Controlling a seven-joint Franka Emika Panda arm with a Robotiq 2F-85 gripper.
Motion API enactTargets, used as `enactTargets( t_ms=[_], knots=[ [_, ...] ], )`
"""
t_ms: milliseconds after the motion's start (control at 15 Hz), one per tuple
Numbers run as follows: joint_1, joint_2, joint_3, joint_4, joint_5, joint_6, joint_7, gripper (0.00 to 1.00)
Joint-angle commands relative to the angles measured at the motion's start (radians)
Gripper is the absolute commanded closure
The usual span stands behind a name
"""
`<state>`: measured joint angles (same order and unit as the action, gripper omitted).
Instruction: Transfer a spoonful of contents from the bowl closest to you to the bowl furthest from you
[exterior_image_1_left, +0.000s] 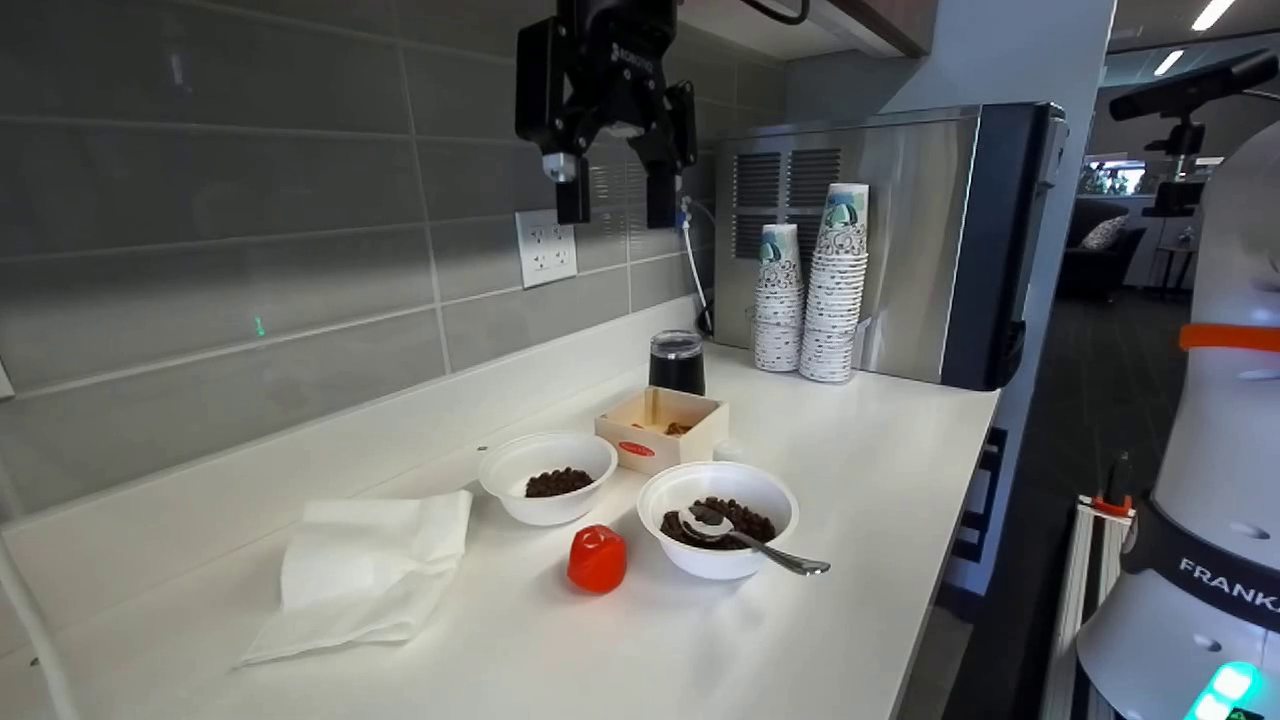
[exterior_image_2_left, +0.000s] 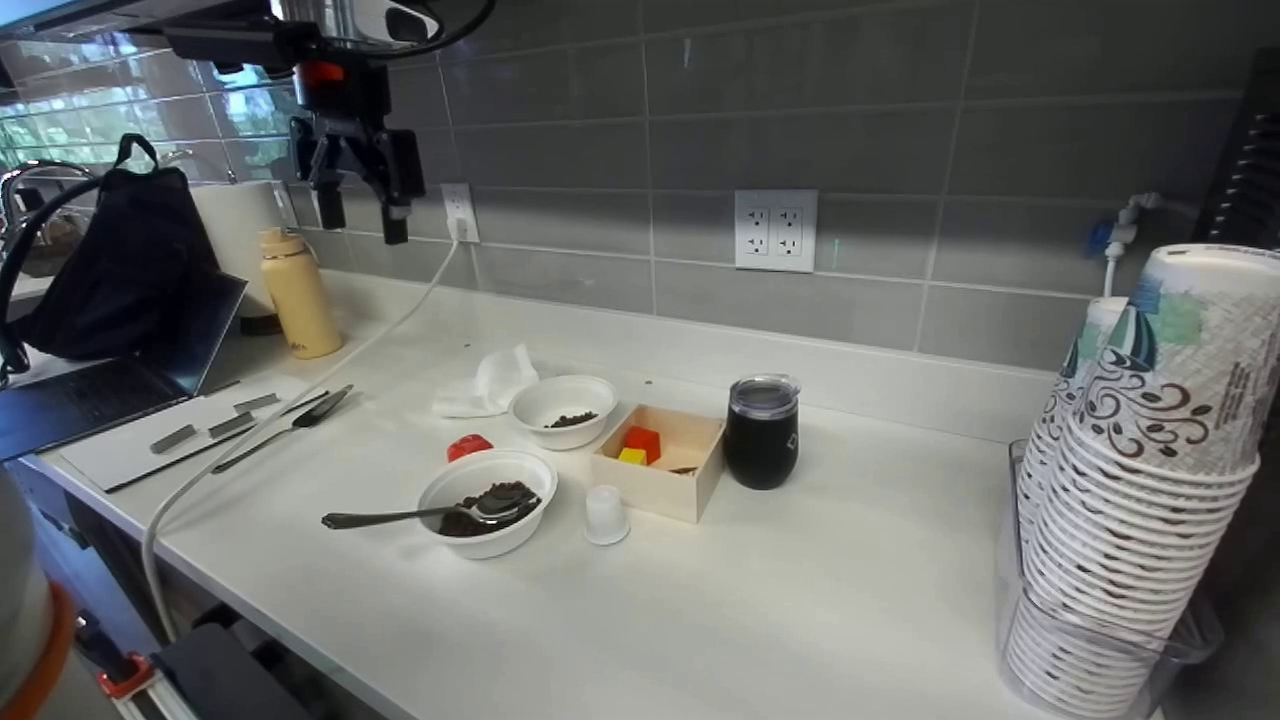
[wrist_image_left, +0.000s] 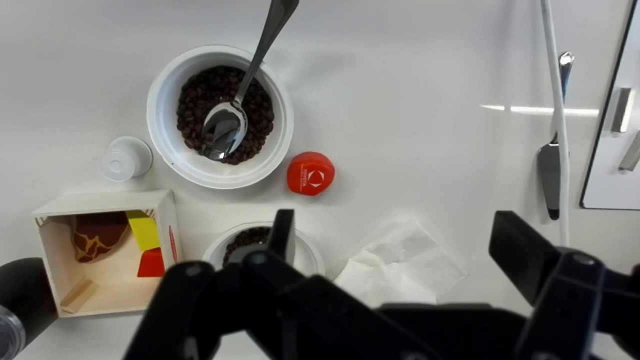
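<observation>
High over the white surface (exterior_image_1_left: 600, 660) hangs the hand (exterior_image_1_left: 617, 203), jaws spread wide, empty! Below sit the near bowl (exterior_image_1_left: 705, 563) and the far bowl (exterior_image_1_left: 545, 511), and the spoon (wrist_image_left: 247, 80) lies in the near one on dark beans (wrist_image_left: 200, 95), handle jutting past the rim!

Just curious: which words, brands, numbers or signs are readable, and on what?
"FRANK", cut off by the picture's edge: the robot's base
"ROBOTIQ": the gripper
"TOYOTA", beside a white emblem: the red object; smaller line unreadable
Too small to read: red label on wooden box, print on paper cups, marks on black tumbler and yellow bottle.
</observation>
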<state>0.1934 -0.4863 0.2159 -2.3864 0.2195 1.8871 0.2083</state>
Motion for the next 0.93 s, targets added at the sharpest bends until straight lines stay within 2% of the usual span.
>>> enactTargets(
  t_ms=[0, 333, 467, 867],
  knots=[
    [-0.004, -0.010, 0.055, -0.025, -0.045, -0.074, 0.094, 0.00],
    [0.001, 0.019, 0.166, -0.076, -0.109, -0.165, 0.276, 0.00],
    [-0.012, 0.051, 0.206, -0.093, -0.181, -0.175, 0.345, 0.00],
    [-0.022, 0.209, 0.214, -0.145, -0.370, -0.115, 0.427, 0.00]
  ],
)
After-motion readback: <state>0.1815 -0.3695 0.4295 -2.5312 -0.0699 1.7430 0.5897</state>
